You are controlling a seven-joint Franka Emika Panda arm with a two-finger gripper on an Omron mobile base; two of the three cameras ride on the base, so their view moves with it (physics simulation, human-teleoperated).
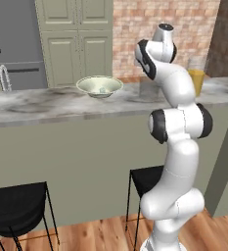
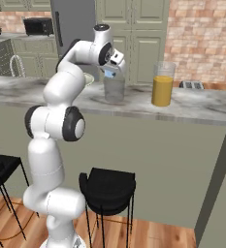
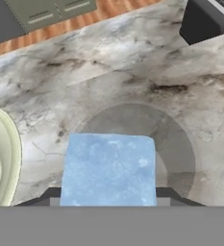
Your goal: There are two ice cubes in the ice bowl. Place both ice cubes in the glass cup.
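Here, pale-blue frosted ice cube in claw, seemingly above clear glass cup

A home kitchen: marble counter with bar stools, steel fridge, panelled cabinets, brick wall.

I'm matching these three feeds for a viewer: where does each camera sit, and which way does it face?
Left base view: behind the arm on its left, looking forward and down at the marble counter and ice bowl; the white arm rises at lower right.
Right base view: behind on its right; the arm rises at lower left, claw holding an ice cube over the glass cup.
Hand view: on the hand, looking down past the cube into the cup.
Both base views share the counter and orange drink.
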